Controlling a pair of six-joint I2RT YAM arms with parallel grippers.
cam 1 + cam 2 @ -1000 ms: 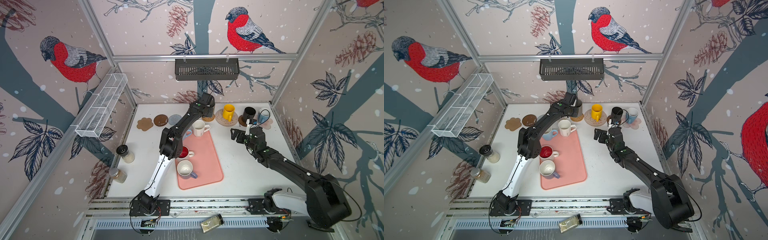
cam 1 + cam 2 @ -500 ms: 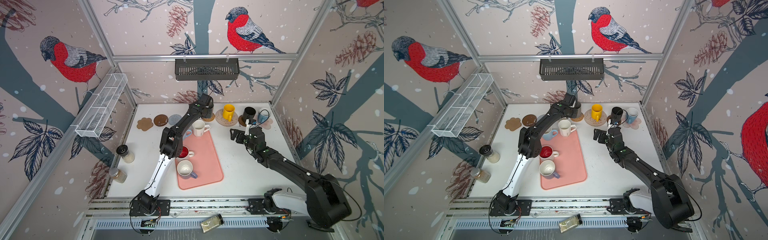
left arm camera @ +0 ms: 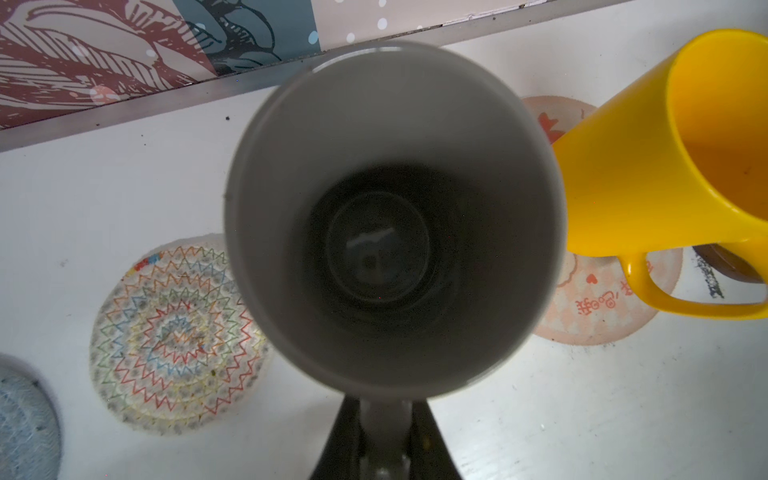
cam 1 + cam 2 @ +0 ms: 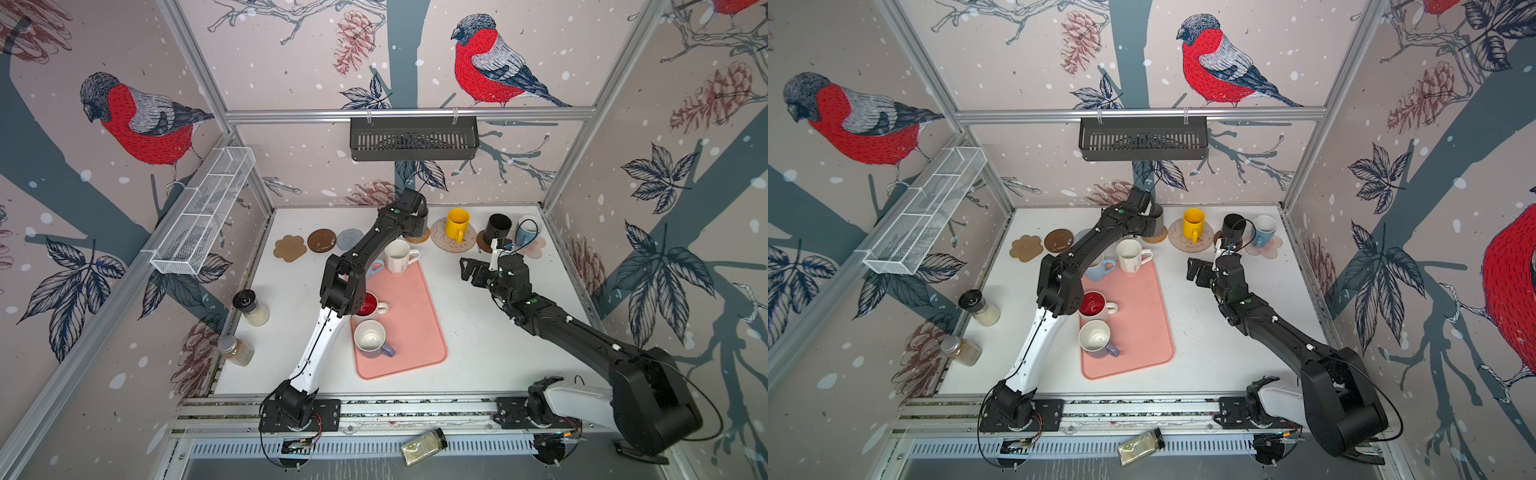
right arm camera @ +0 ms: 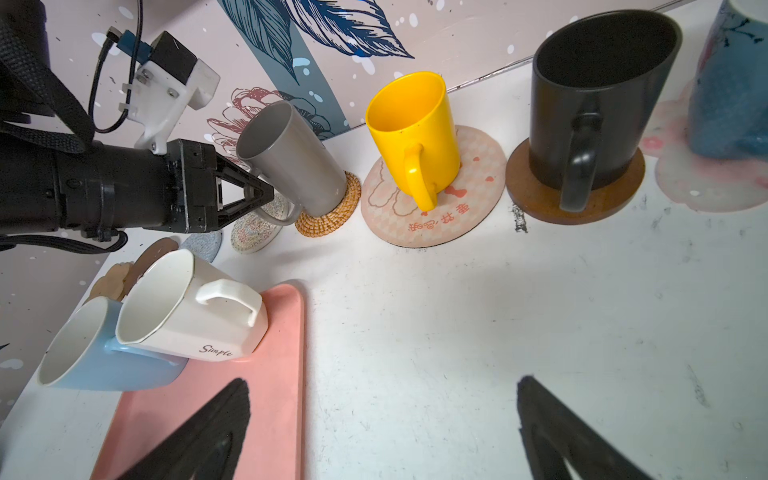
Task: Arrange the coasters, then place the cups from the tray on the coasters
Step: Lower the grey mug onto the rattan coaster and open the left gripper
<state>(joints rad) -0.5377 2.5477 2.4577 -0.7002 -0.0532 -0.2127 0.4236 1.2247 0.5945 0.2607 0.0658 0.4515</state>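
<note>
My left gripper [image 5: 259, 195] is shut on the handle of the grey cup [image 5: 291, 162], whose base rests on the rattan coaster [image 5: 332, 210] at the back. The left wrist view looks straight down into this grey cup [image 3: 390, 216], with the cream woven coaster [image 3: 174, 332] bare beside it. The yellow cup [image 4: 456, 224], black cup [image 4: 496, 228] and blue cup [image 4: 528, 232] stand on coasters to the right. Paw [image 4: 289, 248], brown [image 4: 321, 240] and blue-grey [image 4: 349, 239] coasters lie bare. The white [image 4: 398, 257], light blue [image 4: 1100, 268], red-inside [image 4: 368, 307] and lavender [image 4: 372, 340] cups are at the tray [image 4: 411, 316]. My right gripper [image 5: 384, 382] hangs open and holds nothing, right of the tray.
Two spice jars [image 4: 251, 307] [image 4: 237, 351] stand by the left wall, and a third jar [image 4: 424, 446] lies on the front rail. A white wire basket [image 4: 203, 216] hangs on the left wall and a black one [image 4: 413, 139] on the back wall.
My right gripper has not moved, still open. The left arm with the grey cup has barely moved.
</note>
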